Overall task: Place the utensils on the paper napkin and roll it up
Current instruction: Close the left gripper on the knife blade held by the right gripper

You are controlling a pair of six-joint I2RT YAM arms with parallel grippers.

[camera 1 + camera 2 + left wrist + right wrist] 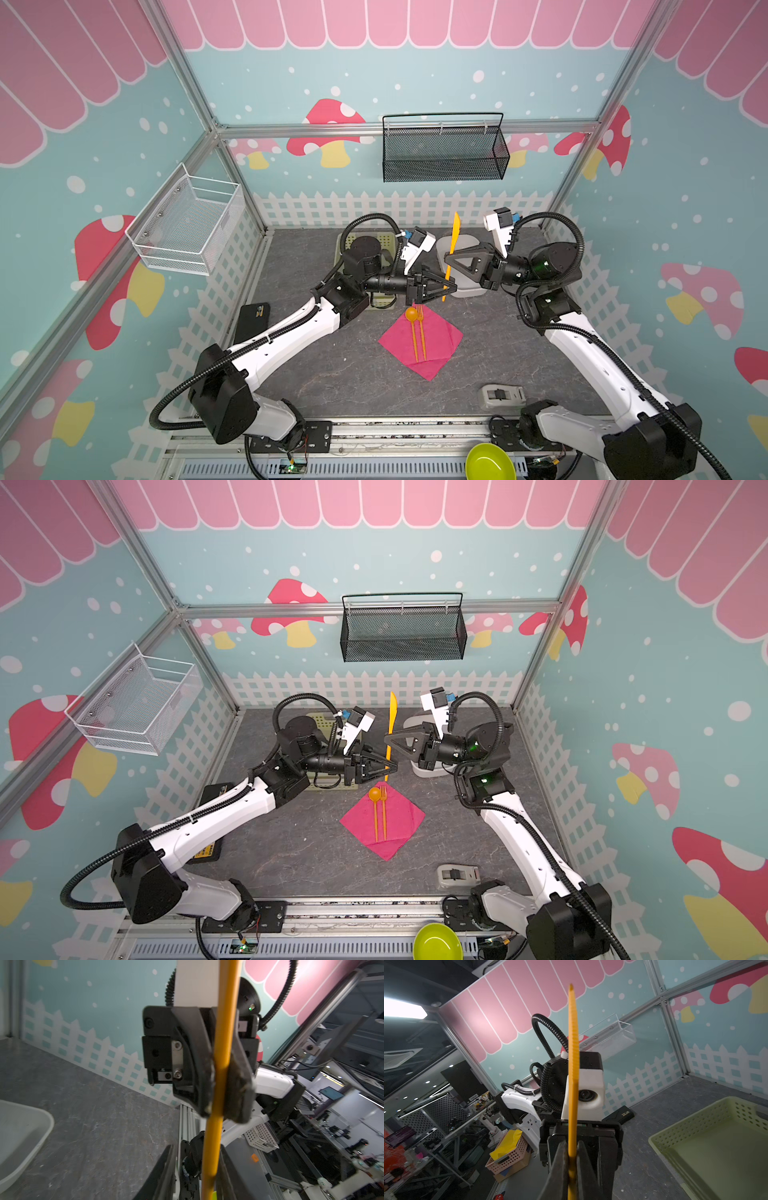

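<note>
spoon [411, 314] left of fork [422, 336]; both on napkin [442, 336]; knife [454, 237] raised behind napkin; basket [384, 240] behind-left

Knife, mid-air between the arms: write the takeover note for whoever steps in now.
Right tool: shut on the knife, held in mid-air.
Left tool: open, jaws apart either side of the knife's lower end.
Done: spoon and fork lie side by side on the napkin.
Left: lay the knife beside them, roll the napkin up.
</note>
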